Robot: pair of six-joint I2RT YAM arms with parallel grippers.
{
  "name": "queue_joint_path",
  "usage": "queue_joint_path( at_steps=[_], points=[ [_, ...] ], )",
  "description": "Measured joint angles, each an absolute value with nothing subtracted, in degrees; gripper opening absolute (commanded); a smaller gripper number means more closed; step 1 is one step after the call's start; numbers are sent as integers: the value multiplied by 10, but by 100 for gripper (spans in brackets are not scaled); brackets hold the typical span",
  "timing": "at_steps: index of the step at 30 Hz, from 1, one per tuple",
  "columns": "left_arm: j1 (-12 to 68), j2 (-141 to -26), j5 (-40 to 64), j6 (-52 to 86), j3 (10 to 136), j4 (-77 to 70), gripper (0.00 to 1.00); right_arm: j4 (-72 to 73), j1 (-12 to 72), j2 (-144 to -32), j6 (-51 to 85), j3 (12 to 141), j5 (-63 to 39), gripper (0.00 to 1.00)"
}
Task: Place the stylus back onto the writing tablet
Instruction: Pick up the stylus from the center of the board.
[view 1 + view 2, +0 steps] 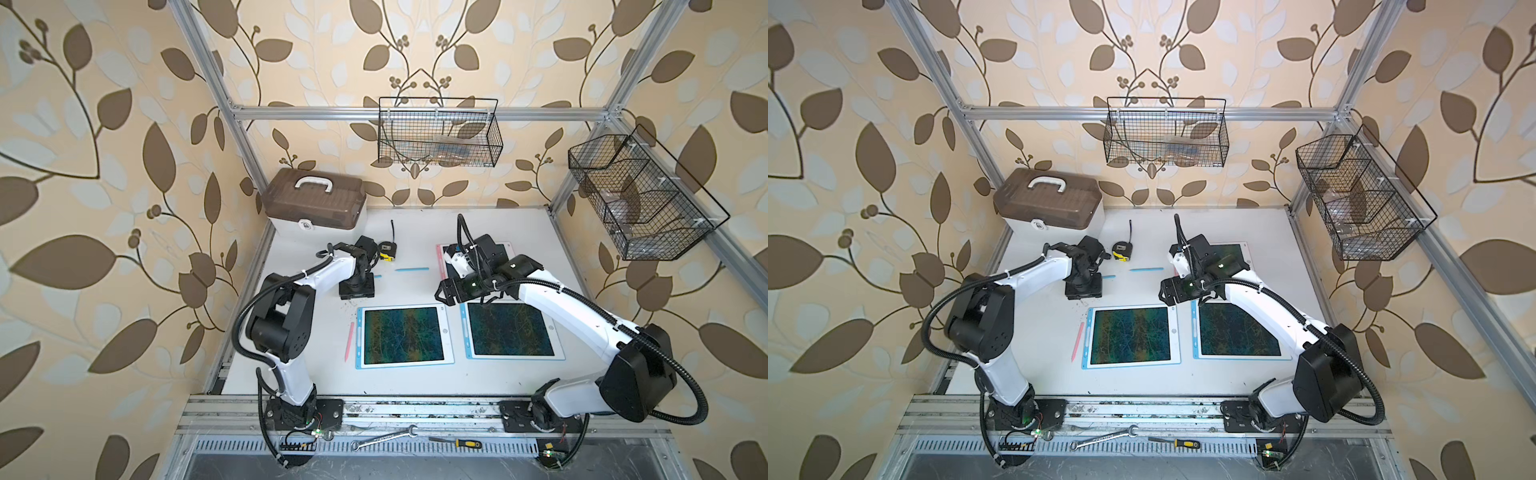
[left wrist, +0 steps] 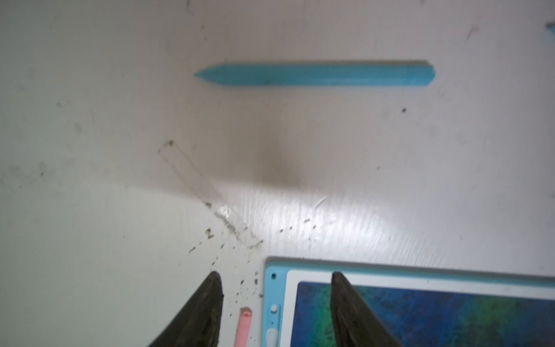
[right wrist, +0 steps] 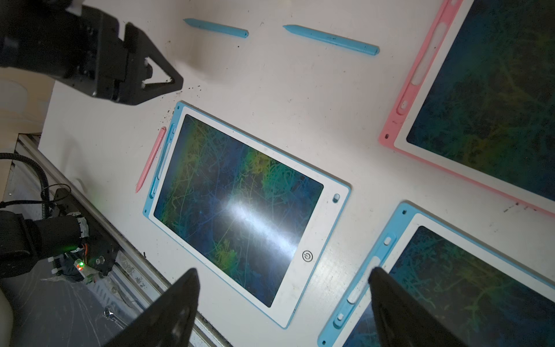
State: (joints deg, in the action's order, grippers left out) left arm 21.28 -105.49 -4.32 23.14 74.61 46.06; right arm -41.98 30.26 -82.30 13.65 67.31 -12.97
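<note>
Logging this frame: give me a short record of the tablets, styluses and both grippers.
left gripper: open, empty
right gripper: open, empty
tablets: left blue tablet, right blue tablet, pink tablet
loose styluses: blue stylus in left wrist view, other blue stylus, pink stylus beside left blue tablet
stylus on a tablet: none
</note>
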Motion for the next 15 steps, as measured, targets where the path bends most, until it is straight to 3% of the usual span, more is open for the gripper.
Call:
queue_joint_path(
  at_steps=[4,8,15],
  points=[
    [208,-1114,-54,194,811,466,66,-421,302,-823,136,673,-128,89],
    [197,-1147,-57,164,868,475,76,-421,300,-823,136,673,-129,89],
    [176,-1195,-57,131,934,482,83,-422,299,-826,136,674,-129,89]
  ],
)
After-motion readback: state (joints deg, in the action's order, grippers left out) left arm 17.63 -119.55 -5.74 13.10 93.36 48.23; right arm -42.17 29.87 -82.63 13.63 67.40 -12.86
